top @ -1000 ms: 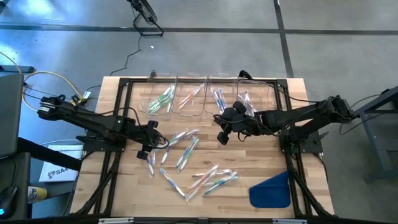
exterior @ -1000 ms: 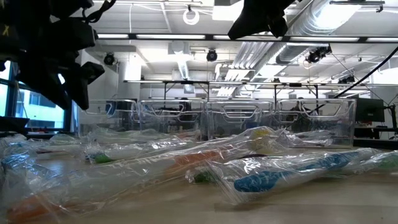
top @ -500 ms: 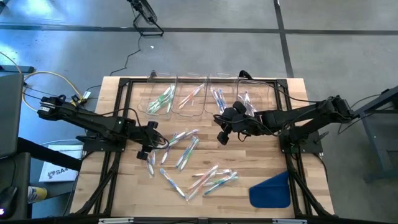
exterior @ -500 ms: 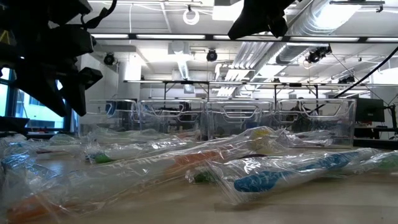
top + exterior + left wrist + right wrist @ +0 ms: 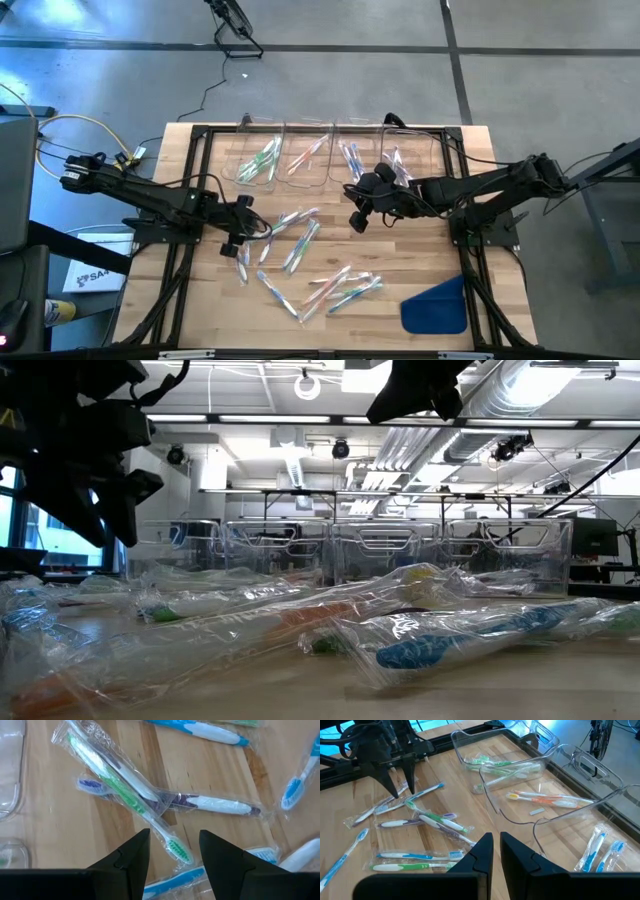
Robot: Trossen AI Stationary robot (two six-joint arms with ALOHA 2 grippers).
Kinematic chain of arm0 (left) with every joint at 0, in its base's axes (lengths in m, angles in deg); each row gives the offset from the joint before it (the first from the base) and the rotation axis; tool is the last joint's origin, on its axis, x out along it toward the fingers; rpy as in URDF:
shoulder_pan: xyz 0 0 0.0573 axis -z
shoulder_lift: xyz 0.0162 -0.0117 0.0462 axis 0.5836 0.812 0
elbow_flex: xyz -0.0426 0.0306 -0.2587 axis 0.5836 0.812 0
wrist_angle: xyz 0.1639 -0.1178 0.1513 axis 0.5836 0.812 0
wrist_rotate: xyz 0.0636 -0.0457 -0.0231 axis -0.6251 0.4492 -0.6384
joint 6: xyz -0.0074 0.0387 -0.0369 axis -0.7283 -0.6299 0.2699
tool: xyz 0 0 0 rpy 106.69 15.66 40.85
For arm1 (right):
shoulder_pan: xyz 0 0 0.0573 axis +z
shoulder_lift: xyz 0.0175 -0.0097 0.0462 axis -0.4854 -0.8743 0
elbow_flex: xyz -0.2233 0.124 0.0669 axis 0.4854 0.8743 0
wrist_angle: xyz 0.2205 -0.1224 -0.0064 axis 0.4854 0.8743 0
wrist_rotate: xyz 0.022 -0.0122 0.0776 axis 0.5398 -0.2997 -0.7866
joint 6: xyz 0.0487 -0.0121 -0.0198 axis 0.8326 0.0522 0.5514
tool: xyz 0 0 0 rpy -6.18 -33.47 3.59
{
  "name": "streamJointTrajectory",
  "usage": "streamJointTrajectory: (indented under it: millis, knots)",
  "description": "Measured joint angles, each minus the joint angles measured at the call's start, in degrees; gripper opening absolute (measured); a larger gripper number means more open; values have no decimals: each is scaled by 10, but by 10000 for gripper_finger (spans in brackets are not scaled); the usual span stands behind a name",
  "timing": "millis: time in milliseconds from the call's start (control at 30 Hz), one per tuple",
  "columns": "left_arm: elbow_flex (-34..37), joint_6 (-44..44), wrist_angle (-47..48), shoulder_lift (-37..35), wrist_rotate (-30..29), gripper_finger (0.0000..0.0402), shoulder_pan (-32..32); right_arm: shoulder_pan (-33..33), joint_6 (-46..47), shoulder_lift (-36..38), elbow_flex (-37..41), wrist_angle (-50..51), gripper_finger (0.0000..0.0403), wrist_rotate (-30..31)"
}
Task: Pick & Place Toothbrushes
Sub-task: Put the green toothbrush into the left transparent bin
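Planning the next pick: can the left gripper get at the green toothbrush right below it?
Probably yes. The left gripper hovers with open jaws over the wrapped green toothbrush; it lies across a purple toothbrush, so both could lift.

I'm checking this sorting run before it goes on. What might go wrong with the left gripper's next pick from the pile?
1. The open left gripper hangs over a green-bristled wrapped toothbrush that crosses a purple-handled wrapped toothbrush; closing there may catch both wrappers.
2. The clear plastic wrappers look slippery and loose, so the fingers may pinch film alone and the brush could slip out.
3. The shut right gripper hangs near the clear plastic bins; a carry there may crowd it.
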Motion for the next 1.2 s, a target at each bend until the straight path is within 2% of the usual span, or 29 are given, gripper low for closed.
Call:
streamJointTrajectory:
  millis: [200,400,667,967,1067,1200]
  knots:
    - [0,40,0,17,-2,166,0,0,0,0,0,0,26,0]
    - [-1,99,-3,79,-2,166,0,0,0,0,0,0,26,0]
    - [-1,103,-58,155,-1,166,0,0,0,0,0,0,26,0]
    - [-1,104,-65,173,13,165,0,0,0,0,0,0,26,0]
    - [-1,104,-61,171,13,151,0,0,0,0,0,0,26,0]
    - [-1,104,-59,171,13,109,0,0,0,0,0,0,26,0]
